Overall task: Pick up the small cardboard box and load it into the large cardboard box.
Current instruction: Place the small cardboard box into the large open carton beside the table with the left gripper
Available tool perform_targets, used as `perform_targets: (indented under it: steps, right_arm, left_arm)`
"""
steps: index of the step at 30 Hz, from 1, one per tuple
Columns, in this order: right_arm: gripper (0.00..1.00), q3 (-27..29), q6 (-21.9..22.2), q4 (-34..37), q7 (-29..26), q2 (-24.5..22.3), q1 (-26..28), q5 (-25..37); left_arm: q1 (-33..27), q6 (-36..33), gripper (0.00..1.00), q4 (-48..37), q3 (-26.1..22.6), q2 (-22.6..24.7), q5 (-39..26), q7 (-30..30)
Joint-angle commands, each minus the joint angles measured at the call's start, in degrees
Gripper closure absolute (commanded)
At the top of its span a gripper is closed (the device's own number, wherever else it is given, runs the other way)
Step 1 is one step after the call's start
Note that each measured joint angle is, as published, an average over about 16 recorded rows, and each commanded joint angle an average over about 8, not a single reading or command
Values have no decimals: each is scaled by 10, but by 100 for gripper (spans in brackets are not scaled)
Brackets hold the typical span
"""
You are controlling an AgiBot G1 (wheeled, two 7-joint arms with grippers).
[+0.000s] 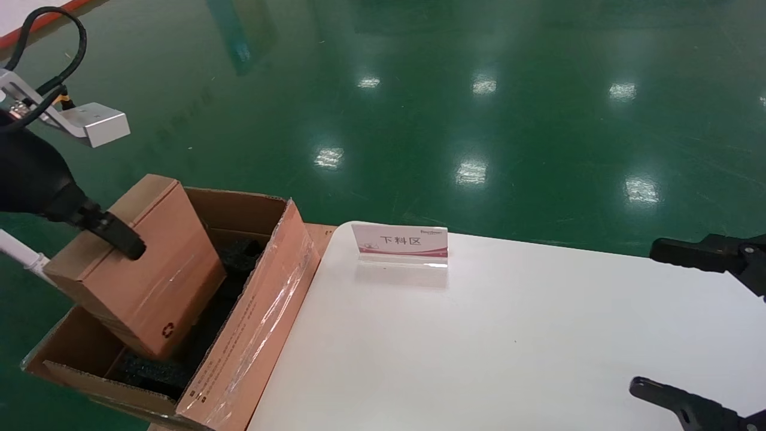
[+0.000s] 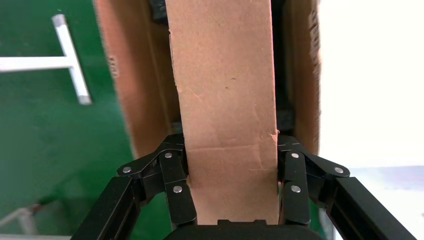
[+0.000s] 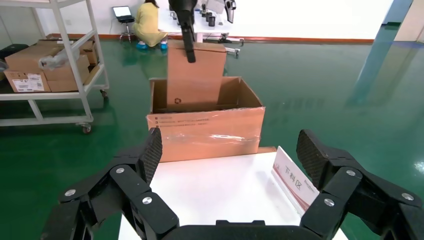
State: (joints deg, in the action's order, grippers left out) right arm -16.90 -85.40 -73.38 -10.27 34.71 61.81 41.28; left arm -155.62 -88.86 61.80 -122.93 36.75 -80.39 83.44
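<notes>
Overhead, the left gripper (image 1: 116, 233) is clamping the small box (image 1: 140, 269), tilting inside the large box (image 1: 251, 335). Both the overhead view and the right wrist view are showing the right gripper (image 3: 232, 155) spread open over the white table (image 3: 215, 195).

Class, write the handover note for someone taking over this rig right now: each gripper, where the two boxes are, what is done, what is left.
Left gripper: jaws shut on the small cardboard box, gripping its top end.
Right gripper: jaws open, holding nothing, parked over the near right of the white table.
The small cardboard box is tilted, its lower end inside the large cardboard box, above the black foam; whether it touches the foam cannot be told.
The large cardboard box stands against the table's left edge, flaps up.
Done: pick-up and carry over.
Left: lower the box fully, open the jaws, withdraw the left arm.
</notes>
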Motion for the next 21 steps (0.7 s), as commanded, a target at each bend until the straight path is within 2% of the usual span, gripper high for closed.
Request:
perform_targets:
  steps: [1,12,21]
  right_arm:
    - [0,0,0,0,0,0,0,0]
    - [0,0,0,0,0,0,0,0]
    - [0,-1,0,0,0,0,0,0]
  left_arm:
    - [4,9,100,-8,-13,0,13,9]
    - [35,54,100,21,-23,-25,6,45]
    - [65,81,100,26,-33,-28,-5,65]
